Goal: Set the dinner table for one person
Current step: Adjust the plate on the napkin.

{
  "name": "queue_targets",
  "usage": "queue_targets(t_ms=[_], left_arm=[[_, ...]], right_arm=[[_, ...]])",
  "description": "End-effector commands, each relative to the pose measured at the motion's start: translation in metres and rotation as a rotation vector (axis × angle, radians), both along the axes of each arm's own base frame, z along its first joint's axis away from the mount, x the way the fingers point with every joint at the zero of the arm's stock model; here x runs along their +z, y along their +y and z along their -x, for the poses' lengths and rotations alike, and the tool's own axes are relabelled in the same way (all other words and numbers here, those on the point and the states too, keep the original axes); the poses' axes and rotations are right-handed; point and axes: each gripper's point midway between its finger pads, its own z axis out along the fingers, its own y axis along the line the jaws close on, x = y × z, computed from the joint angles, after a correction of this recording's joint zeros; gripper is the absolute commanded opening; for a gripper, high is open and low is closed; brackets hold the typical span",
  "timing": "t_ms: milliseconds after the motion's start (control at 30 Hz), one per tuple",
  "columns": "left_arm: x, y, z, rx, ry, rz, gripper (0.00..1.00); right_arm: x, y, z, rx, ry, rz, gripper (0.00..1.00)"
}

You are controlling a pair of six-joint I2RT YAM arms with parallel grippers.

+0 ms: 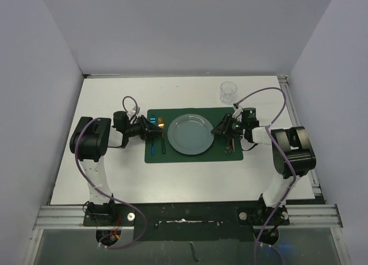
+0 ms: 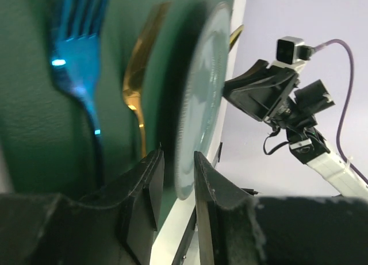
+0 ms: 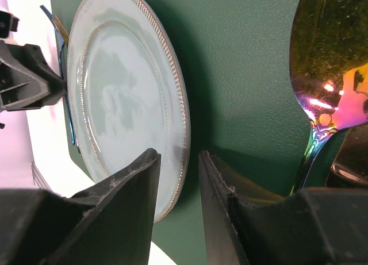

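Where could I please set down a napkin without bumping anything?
Free: the bare table between the placemat's near edge and the arm bases, and the far strip behind it, left of the glass. Crowded: the placemat, holding fork, gold utensil, plate and spoon, with the left gripper over the cutlery and the right gripper at the plate's rim.

Plain pale walls close in on three sides: the back wall grey-white, the left wall and right wall faintly lilac; the light is soft and even, with only weak shadows. They box in a matte white surface; aluminium rails run along its near edge and right side.
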Motion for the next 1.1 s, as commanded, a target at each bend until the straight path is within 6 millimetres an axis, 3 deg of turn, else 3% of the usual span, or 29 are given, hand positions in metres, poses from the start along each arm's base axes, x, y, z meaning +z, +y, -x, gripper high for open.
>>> queue_targets(t_ms=[0,533,1067], left_arm=[[-0.008,-0.006,0.002,-0.034,-0.030,-0.012,0.24],[-0.008,-0.014,-0.014,-0.067,-0.048,-0.074,0.23],[-0.011,-0.046,-0.014,-0.153,-0.058,-0.079,0.23]], right_arm=[[0.017,0.003,-0.017,0.014,-0.078,-0.016,0.35],[0.011,0.005,-0.022,0.018,-0.065,-0.025,0.34],[0.012,0.005,-0.024,0.021,-0.066,-0.024,0.34]])
